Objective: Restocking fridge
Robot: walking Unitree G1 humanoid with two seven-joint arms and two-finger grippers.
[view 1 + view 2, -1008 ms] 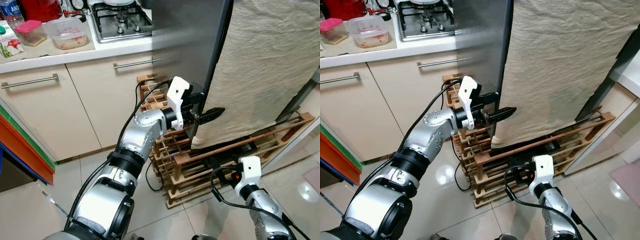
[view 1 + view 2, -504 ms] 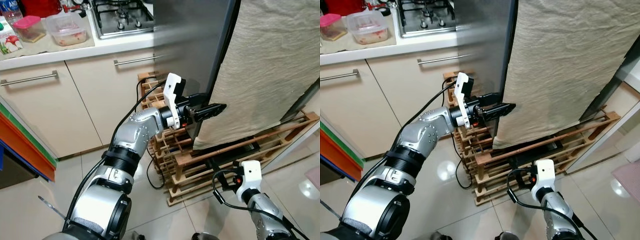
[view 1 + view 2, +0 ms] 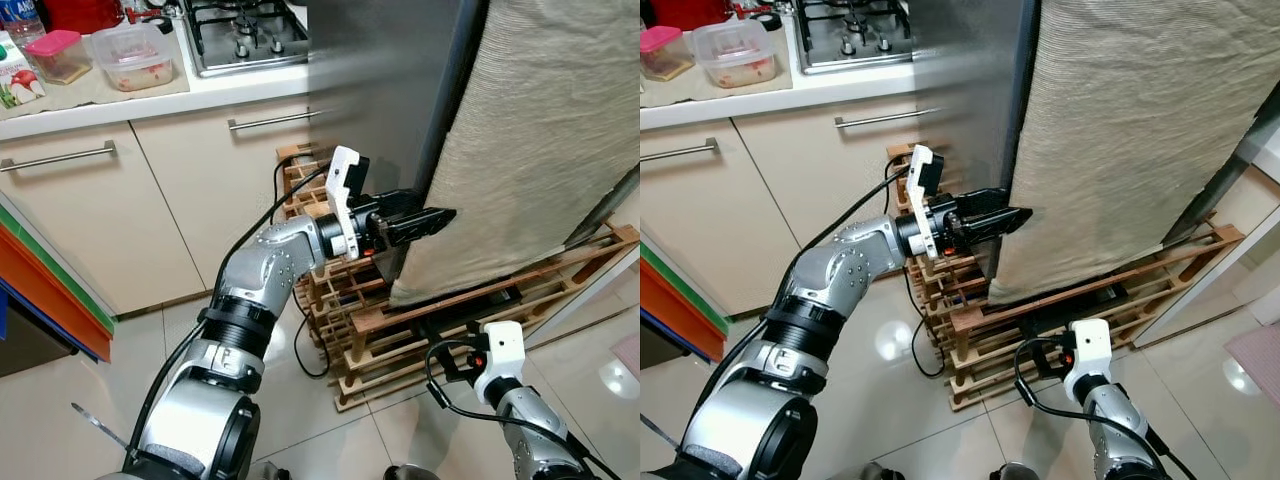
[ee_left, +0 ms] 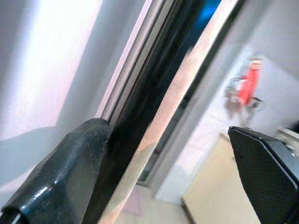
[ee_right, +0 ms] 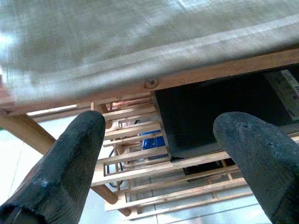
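Note:
The fridge (image 3: 380,90) stands ahead with a steel side, and a beige cloth (image 3: 550,130) hangs over its door. My left gripper (image 3: 435,217) reaches to the dark edge of the door (image 3: 450,110) at mid height. In the left wrist view its fingers (image 4: 70,168) are open, with the dark door seal (image 4: 154,93) running between them. My right arm (image 3: 497,350) hangs low at the front right. The right gripper (image 5: 156,158) is open with nothing held, and it faces the wooden rack (image 5: 135,154) below the cloth's hem.
A low wooden rack (image 3: 380,320) with cables stands against the fridge's foot. To the left are cream cabinets (image 3: 90,220) under a counter with a gas hob (image 3: 240,35) and plastic food boxes (image 3: 130,60). A coloured panel edge (image 3: 50,300) juts in at the far left.
My left gripper has turned on its wrist and moved a little up and right along the door's edge. The view has shifted slightly. The right arm hangs as before.

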